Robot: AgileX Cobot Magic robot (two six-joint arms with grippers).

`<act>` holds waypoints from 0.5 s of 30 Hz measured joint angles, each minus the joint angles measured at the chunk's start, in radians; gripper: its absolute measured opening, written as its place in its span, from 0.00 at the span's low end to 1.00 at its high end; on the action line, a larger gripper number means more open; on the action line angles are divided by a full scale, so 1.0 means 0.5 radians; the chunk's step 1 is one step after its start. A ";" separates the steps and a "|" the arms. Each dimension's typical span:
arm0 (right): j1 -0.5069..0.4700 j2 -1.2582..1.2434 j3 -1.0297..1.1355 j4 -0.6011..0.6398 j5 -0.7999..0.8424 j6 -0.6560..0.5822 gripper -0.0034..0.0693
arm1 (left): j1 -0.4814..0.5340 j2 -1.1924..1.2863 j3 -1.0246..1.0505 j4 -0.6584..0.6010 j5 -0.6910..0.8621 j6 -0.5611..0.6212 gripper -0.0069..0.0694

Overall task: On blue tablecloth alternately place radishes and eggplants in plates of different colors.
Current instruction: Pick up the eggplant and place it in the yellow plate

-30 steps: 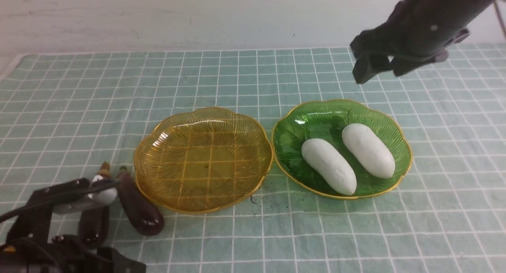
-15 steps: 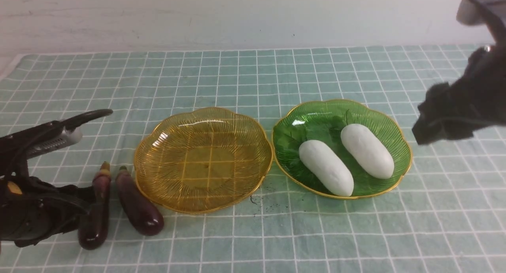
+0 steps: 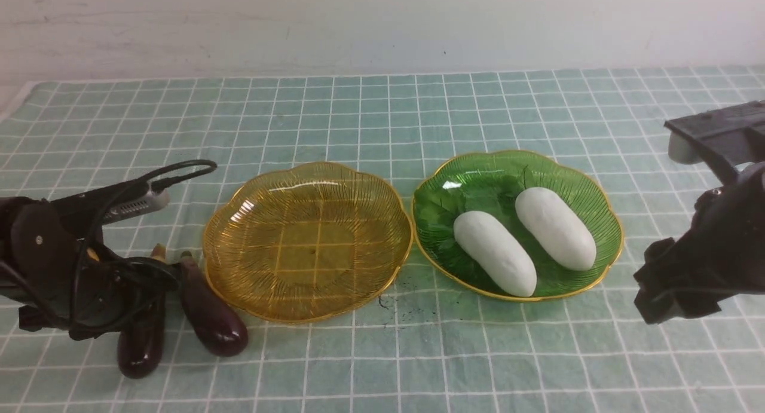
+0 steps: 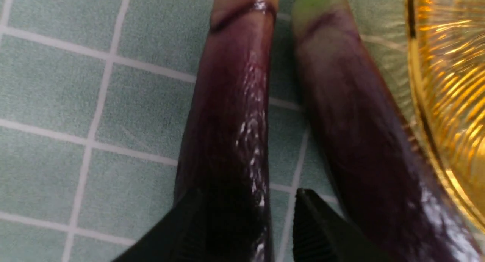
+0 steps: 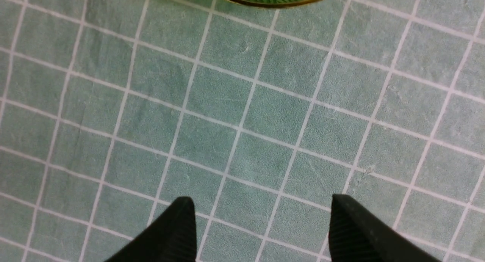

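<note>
- Nearest me, at eight o'clock from the amber plate [image 3: 308, 183], the left gripper [image 4: 248, 192] is down low over the first eggplant [image 3: 140, 347]. Its fingers are spread and straddle the fruit's thick end. A sliver of cloth shows between one finger and the skin, so nothing is clamped.
- The second eggplant [image 3: 212, 317] lies on the cloth alongside the first. Both stems point towards twelve o'clock. Its stem end is just beside the amber plate's rim; I cannot tell whether they touch.
- At four o'clock from the green plate [image 3: 478, 180], the right gripper [image 5: 261, 198] hangs over bare cloth, fingers wide apart with nothing between them.
- A few dark specks [image 3: 387, 304] mark the cloth at the near gap between the plates.
- The amber plate has nothing in it. The green plate sits at its three o'clock, rims nearly meeting.
- Two radishes [image 3: 495, 253] [image 3: 556, 228] lie side by side in the green plate, each running from ten to four o'clock, with a thin strip of green between them.
- The blue tablecloth [image 3: 382, 114] stretches on towards twelve o'clock to a pale wall [image 3: 382, 24].
</note>
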 joint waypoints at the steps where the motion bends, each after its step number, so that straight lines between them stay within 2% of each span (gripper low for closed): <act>1: 0.000 0.000 0.000 0.000 -0.001 -0.003 0.64 | 0.000 0.013 -0.007 0.019 -0.003 0.000 0.48; 10: 0.000 0.000 0.001 0.002 -0.002 -0.009 0.64 | 0.002 0.123 -0.021 0.101 -0.058 0.000 0.57; 15: 0.000 0.000 0.001 0.002 -0.003 -0.009 0.64 | 0.002 0.142 -0.017 0.146 -0.044 0.000 0.57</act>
